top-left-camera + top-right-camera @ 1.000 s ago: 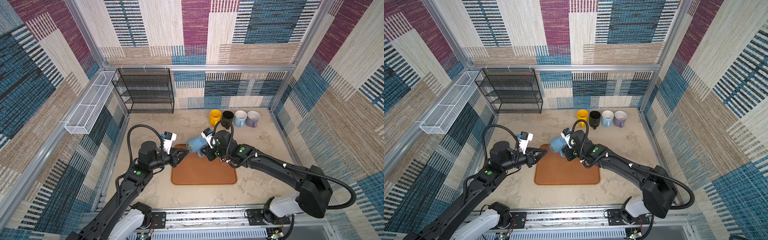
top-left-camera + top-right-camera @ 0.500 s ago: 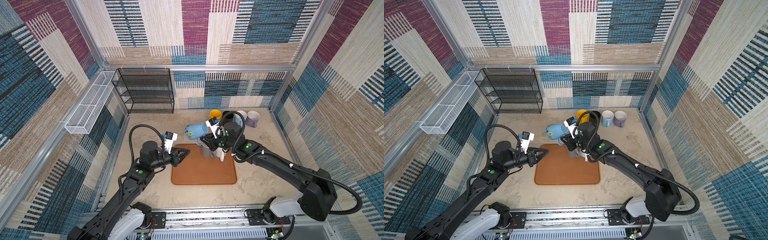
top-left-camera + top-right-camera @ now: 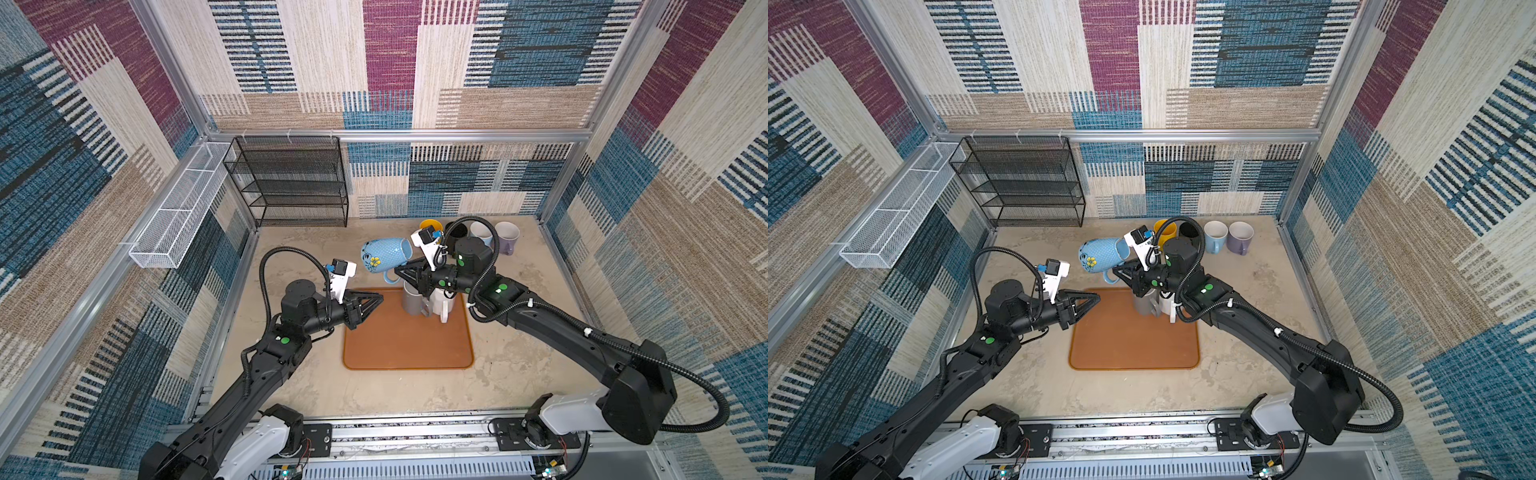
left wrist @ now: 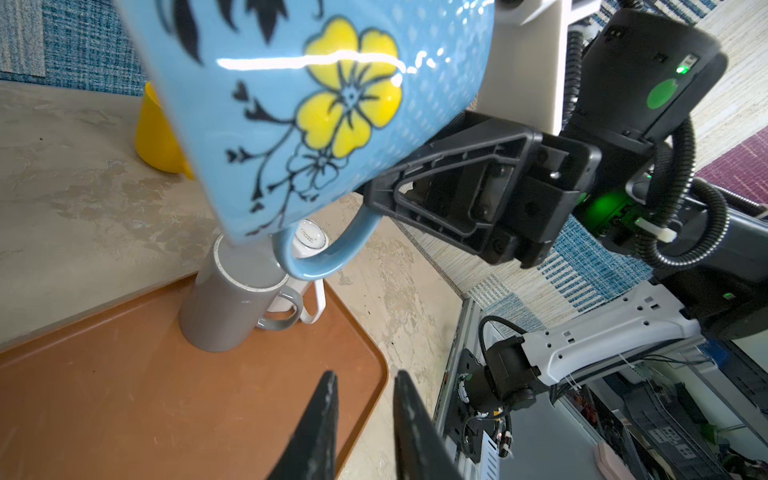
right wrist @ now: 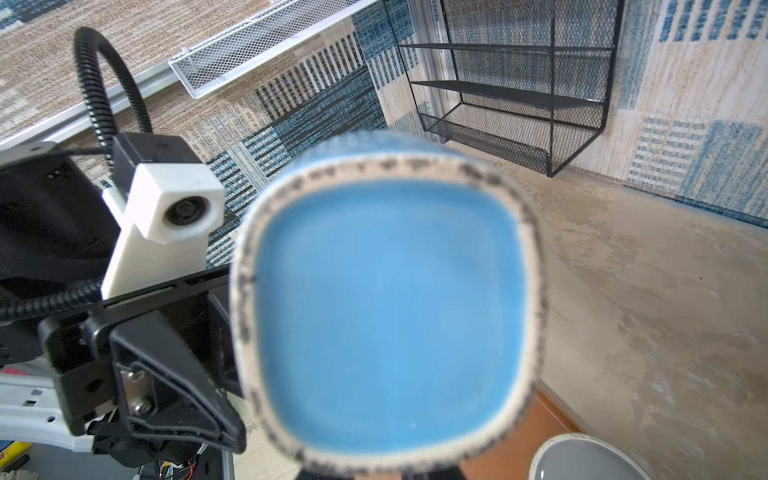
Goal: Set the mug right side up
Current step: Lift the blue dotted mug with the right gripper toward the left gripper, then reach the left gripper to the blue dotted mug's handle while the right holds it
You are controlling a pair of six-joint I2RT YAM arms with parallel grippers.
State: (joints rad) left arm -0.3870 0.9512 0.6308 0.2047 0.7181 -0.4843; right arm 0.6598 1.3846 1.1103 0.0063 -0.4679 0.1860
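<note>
Currently your right hand clamps the blue mug, sideways in the air, near the grey mug on the tray; your left hand is slightly parted, empty, over the tray edge.

Blue mug higher above the tray (right hand up too)
</note>
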